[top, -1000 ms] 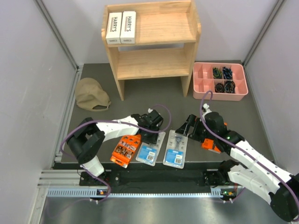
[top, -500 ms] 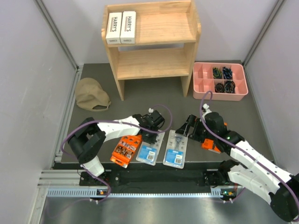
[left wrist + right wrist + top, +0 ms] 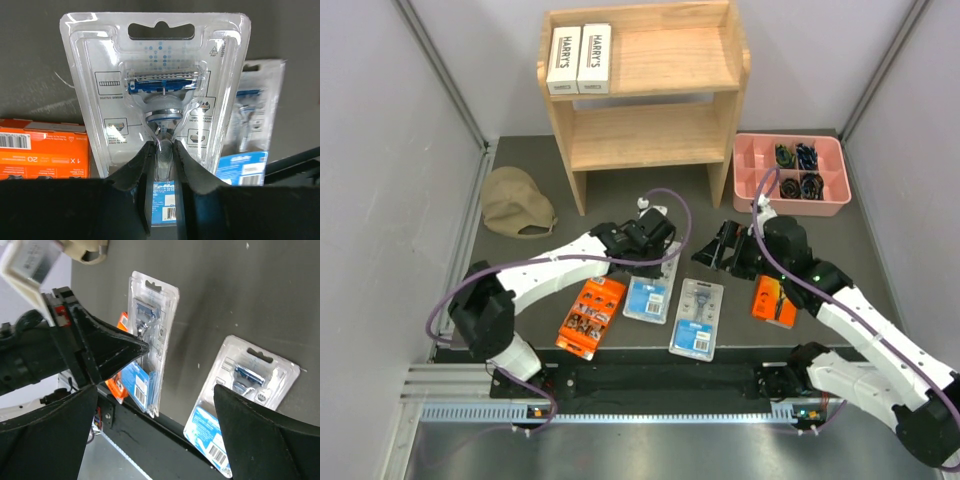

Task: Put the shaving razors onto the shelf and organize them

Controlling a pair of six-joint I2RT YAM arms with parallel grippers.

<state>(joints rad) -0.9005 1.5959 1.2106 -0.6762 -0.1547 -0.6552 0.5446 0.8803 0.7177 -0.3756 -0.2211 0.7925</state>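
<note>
2 white Harry's boxes (image 3: pixel 579 60) lie side by side at the left of the top tier of the shelf (image 3: pixel 670 62). Our left gripper (image 3: pixel 162 150) pinches 1 clear blister pack (image 3: pixel 160 75) at its lower middle, low over the table (image 3: pixel 620 205) in front of the shelf. Our right gripper (image 3: pixel 712 250) hangs spread and empty nearby. The other blister pack (image 3: pixel 697 318) and 2 orange packs (image 3: pixel 590 316) lie on the table. We judge 2 of 6 shelved, with 4 left.

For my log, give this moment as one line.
left jaws shut on blister pack | right jaws open | two HARRY'S boxes on shelf
</note>
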